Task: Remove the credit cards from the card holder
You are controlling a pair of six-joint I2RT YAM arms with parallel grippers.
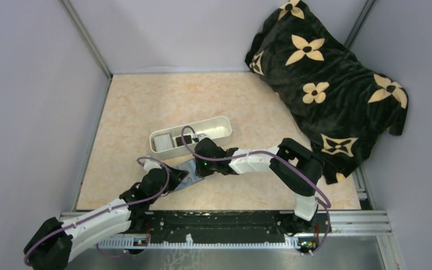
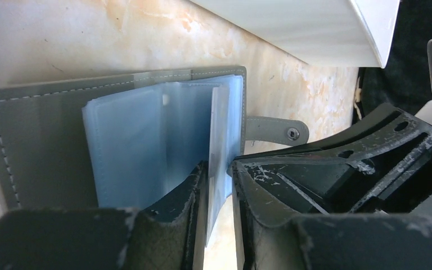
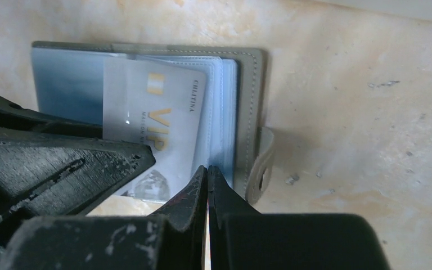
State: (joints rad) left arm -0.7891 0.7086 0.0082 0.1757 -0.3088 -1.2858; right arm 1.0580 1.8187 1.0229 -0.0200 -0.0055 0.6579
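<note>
Card holder [image 2: 39, 140] is lying open on surface [image 1: 146, 107] between left tool [image 2: 219, 174], released and straddling a sleeve [image 2: 129, 146] edge, and right tool [image 3: 207, 174], clenched; VIP card [image 3: 157, 124] is sitting sleeved, long axis pointing at right tool

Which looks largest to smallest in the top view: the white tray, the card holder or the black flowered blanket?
1. black flowered blanket, by far the largest
2. white tray
3. card holder, smallest as seen, but it is partly hidden, so its full outline does not show
</note>
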